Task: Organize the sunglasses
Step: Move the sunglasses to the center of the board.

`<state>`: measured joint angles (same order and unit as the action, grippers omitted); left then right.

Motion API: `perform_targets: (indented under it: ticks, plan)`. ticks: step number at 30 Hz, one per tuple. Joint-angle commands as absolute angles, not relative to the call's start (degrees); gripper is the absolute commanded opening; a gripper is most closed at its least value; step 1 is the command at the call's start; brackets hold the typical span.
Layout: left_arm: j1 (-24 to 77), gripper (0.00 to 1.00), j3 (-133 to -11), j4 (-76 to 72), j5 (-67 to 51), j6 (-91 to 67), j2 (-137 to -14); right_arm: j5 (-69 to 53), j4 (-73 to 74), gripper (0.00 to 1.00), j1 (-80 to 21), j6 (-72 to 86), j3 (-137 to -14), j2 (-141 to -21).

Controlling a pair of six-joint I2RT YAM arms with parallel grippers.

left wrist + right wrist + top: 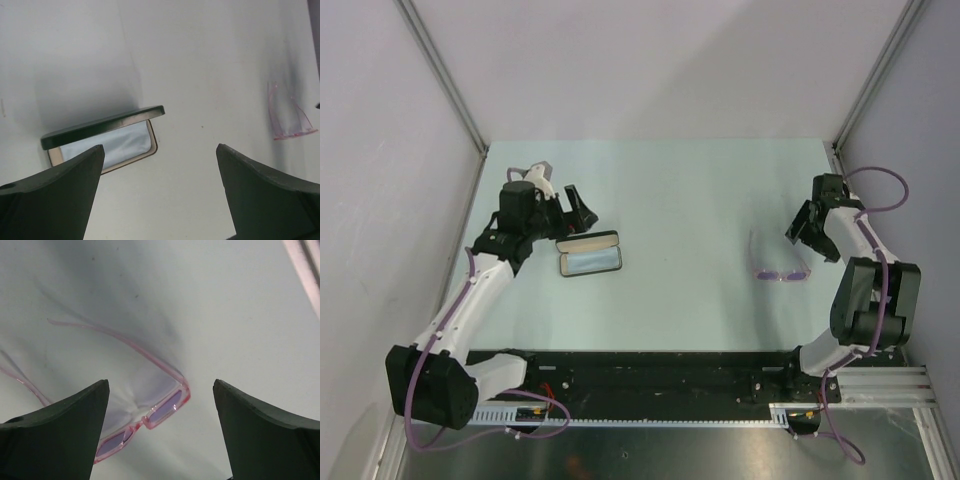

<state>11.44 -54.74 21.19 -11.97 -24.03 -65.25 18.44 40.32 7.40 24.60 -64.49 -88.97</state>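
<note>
Now left pincer gapes by the open case at nine o'clock; right pincer spread over sunglasses at three.

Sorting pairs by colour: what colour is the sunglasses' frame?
The sunglasses have a see-through pink frame; the right wrist view shows it best.

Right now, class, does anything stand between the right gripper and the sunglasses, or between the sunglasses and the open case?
Nothing visible does. The open right gripper hovers close over the sunglasses, and only bare table lies between them and the open case.
</note>
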Motion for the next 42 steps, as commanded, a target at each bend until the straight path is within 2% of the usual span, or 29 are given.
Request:
perform_targets:
  ticks: [1,8,13,21,23,29,38,42]
  plan:
    - [11.16,1.00,-53.70,16.17,-19.93,-24.00,-63.90,9.50,37.01,0.89,10.01,17.67,-64.78,-92.19]
    - [11.16,1.00,-52.03,14.68,-21.70,-22.85,-62.93,4.66,36.04,0.86,11.51,14.94,-64.86,-95.27]
    - [11.16,1.00,-52.21,14.68,-23.72,-22.68,-64.68,1.94,37.26,0.76,11.60,14.77,-65.65,-98.52]
    - [11.16,1.00,-51.94,14.77,-24.87,-21.62,-65.57,5.54,38.06,0.73,11.08,14.50,-66.53,-100.02]
    - [11.16,1.00,-51.94,14.77,-25.40,-21.80,-65.74,5.45,38.06,0.70,10.64,14.59,-66.71,-100.81]
    - [11.16,1.00,-51.68,14.77,-27.59,-20.75,-65.57,7.56,40.16,0.56,5.54,15.73,-66.80,-102.56]
    - [11.16,1.00,-52.21,14.76,-30.58,-21.18,-66.80,9.58,38.94,0.49,-2.80,17.49,-66.80,-100.11]
    - [11.16,1.00,-52.03,14.77,-31.20,-20.83,-66.80,10.37,38.50,0.40,-6.23,16.35,-66.80,-100.55]
